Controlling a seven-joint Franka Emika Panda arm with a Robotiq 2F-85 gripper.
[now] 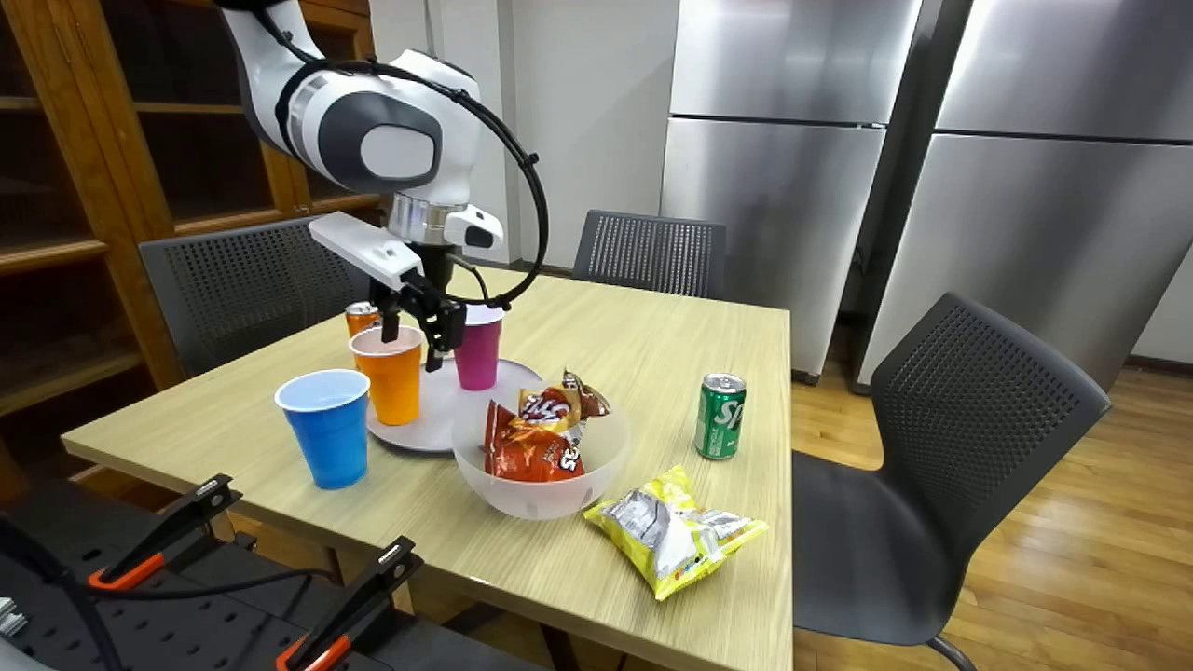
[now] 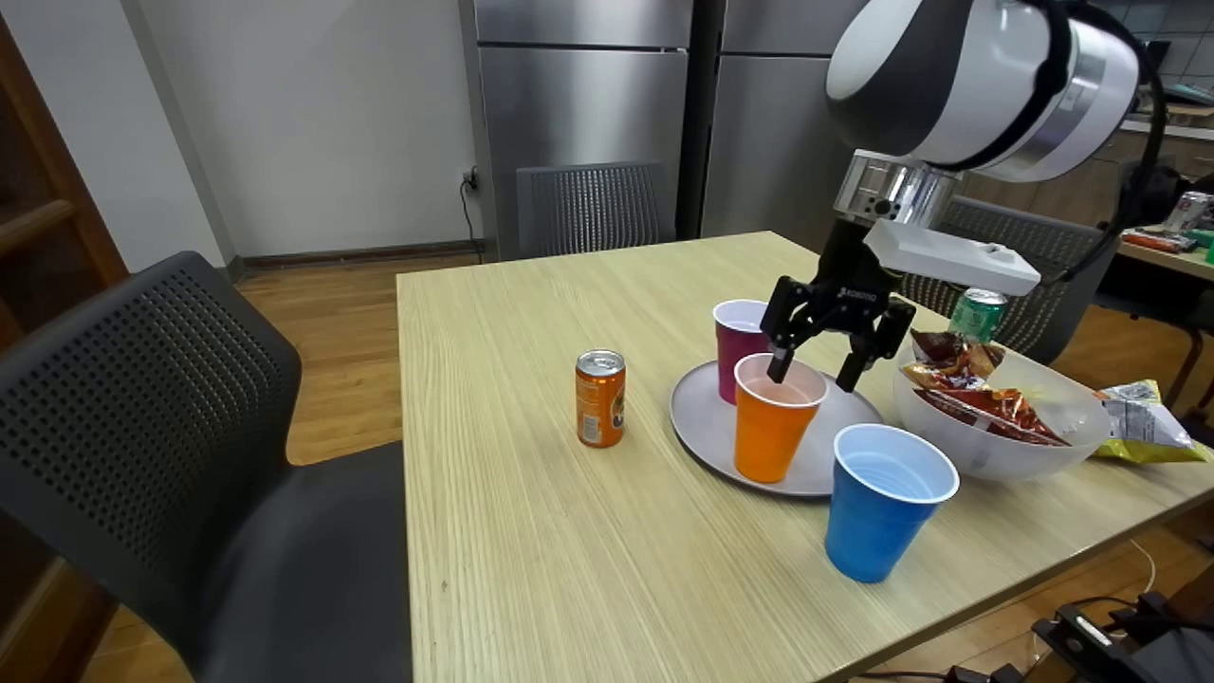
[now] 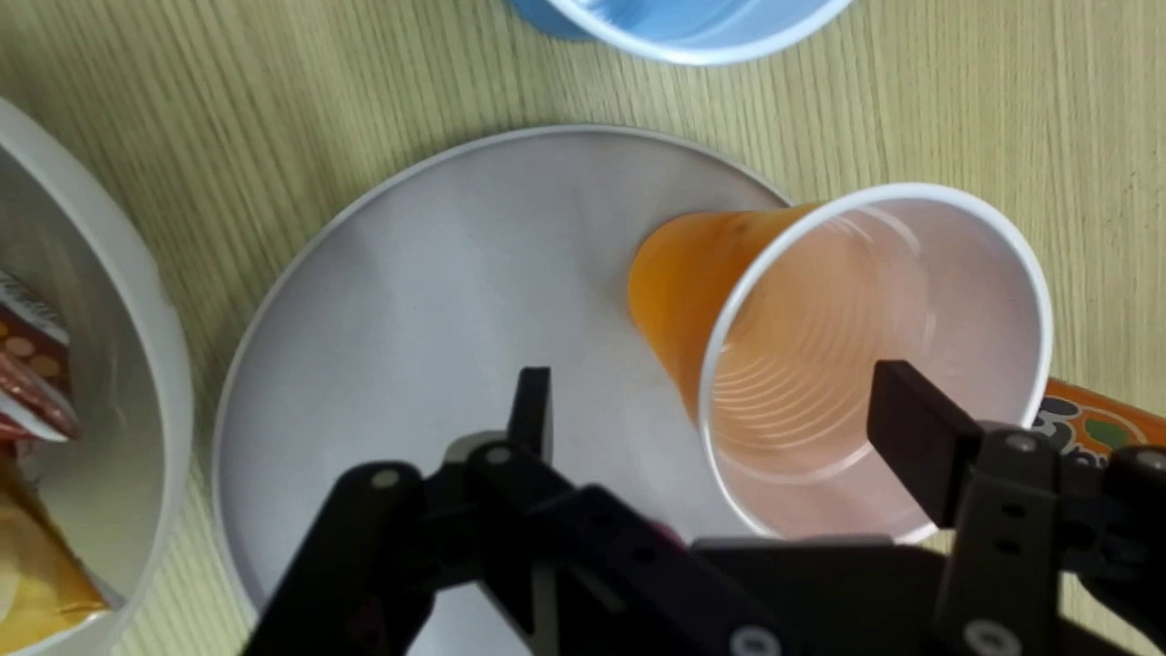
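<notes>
In an exterior view, arm (image 2: 991,85) comes in from 1 o'clock, bent down at the wrist (image 2: 887,185); gripper (image 2: 813,378) points roughly to 7, jaws spread, holding nothing. One fingertip (image 2: 780,367) overlaps orange cup's (image 2: 773,436) mouth, its mate hangs right of the rim; contact unclear. Orange cup stands at plate's (image 2: 704,417) 6 o'clock, purple cup (image 2: 732,351) at 11. Off-plate: blue cup (image 2: 877,526) 5, can (image 2: 600,403) 9, bowl (image 2: 996,457) 3.

Both exterior views across table (image 1: 652,373) toward fridges (image 1: 774,205), wrist view close overhead, plate (image 3: 437,310) in all
</notes>
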